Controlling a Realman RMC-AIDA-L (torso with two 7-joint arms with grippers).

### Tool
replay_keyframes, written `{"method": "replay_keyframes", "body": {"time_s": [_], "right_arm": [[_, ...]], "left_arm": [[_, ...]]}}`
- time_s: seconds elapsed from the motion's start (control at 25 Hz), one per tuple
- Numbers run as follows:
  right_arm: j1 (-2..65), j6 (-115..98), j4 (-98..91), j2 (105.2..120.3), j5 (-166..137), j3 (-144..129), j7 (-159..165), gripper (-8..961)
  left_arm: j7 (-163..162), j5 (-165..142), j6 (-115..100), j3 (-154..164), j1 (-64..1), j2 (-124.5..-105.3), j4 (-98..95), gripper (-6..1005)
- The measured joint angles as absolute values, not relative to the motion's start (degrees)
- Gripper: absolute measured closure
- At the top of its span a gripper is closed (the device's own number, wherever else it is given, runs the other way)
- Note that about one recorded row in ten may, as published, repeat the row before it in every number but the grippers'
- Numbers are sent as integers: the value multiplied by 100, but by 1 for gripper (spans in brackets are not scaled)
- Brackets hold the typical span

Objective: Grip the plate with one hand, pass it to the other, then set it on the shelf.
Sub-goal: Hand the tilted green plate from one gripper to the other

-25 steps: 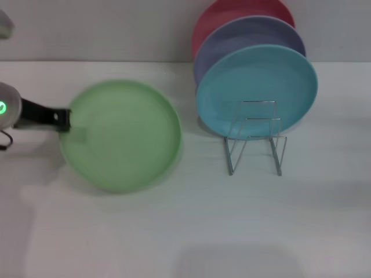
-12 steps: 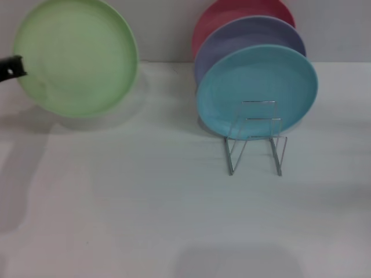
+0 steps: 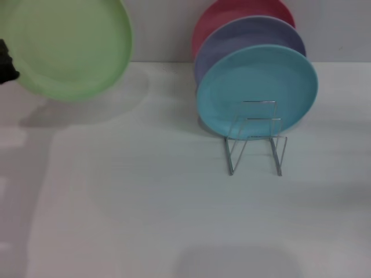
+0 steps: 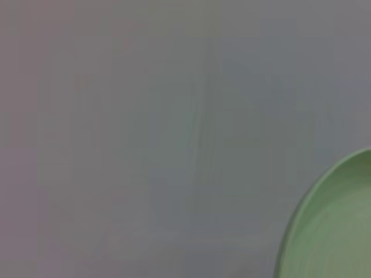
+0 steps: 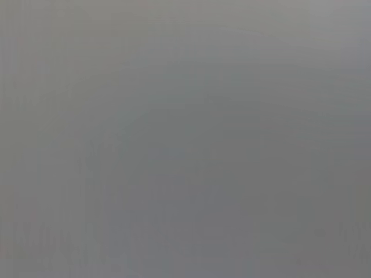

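The light green plate (image 3: 66, 46) hangs in the air at the upper left of the head view, tilted with its face toward me. My left gripper (image 3: 7, 63) shows as a dark tip at the plate's left rim, at the frame's edge, shut on it. An arc of the plate (image 4: 333, 231) also fills one corner of the left wrist view. The silver wire shelf (image 3: 255, 139) stands on the white table, right of centre. My right gripper is out of view; its wrist view shows only flat grey.
A turquoise plate (image 3: 258, 87) leans upright in the shelf's back slots, with a lavender plate (image 3: 249, 32) and a red plate (image 3: 232, 11) behind it. The white table (image 3: 145, 197) spreads in front and to the left.
The green plate has risen from low over the table to high at the upper left, carried by my left gripper, and drifted slightly further left and up over the last half second.
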State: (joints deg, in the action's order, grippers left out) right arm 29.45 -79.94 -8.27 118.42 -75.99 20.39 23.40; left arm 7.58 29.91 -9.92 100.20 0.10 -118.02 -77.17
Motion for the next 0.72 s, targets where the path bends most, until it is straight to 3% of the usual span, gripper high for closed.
{"method": "replay_keyframes", "body": {"time_s": [0.48,0.72], "right_arm": [[2988,-7993,-864,11804,-7603,2030,2337,404],[3002,-8026,-872,11787,-7603,2029,2338,404]], "left_arm": [[268,2986,-4496,11691,-22,-11818,-5704,964],[124,3024,-5059,12051,-40,-11854,-5095,963]]}}
